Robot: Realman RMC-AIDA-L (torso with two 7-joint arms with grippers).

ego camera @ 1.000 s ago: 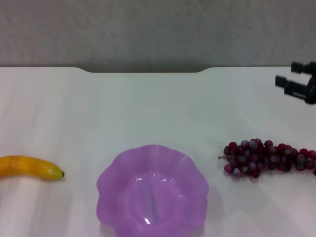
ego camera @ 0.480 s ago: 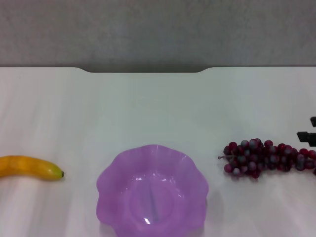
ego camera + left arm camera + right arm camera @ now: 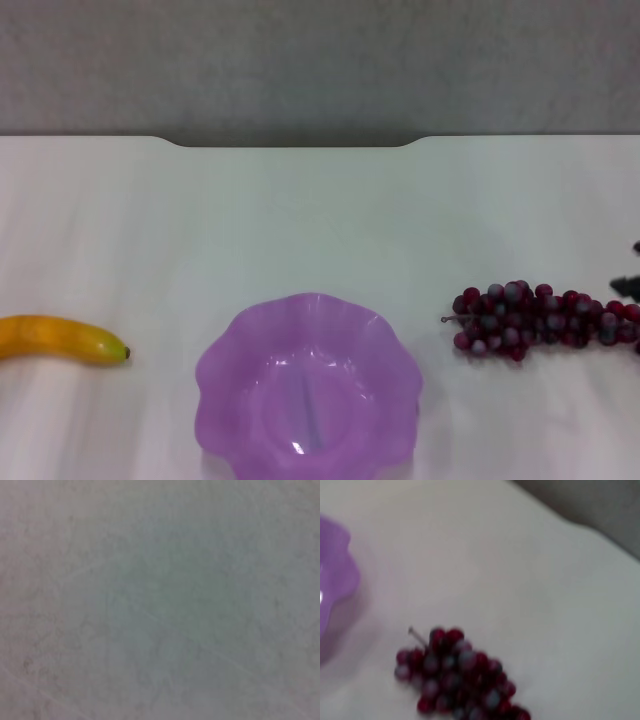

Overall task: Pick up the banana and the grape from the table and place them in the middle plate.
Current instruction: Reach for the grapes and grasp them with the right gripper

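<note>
Down goes your right gripper point(image 3: 630, 283), nearly off the table's point(image 3: 320, 220) right edge beside the grape point(image 3: 540, 320); grip unreadable. Banana point(image 3: 62, 339) lies left, middle plate point(image 3: 308, 385) between.

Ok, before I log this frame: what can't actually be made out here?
- Right gripper: head view, only a dark sliver at the picture's right edge beside the grape; fingers cut off.
- Left gripper: in no view; the left wrist view shows only a blurred grey surface.
- Banana: stem end cut off by the head view's left edge.
- Middle plate: near rim cut off by the head view's bottom edge.
- Grape's far end: cut off by the right wrist view's bottom edge.
</note>
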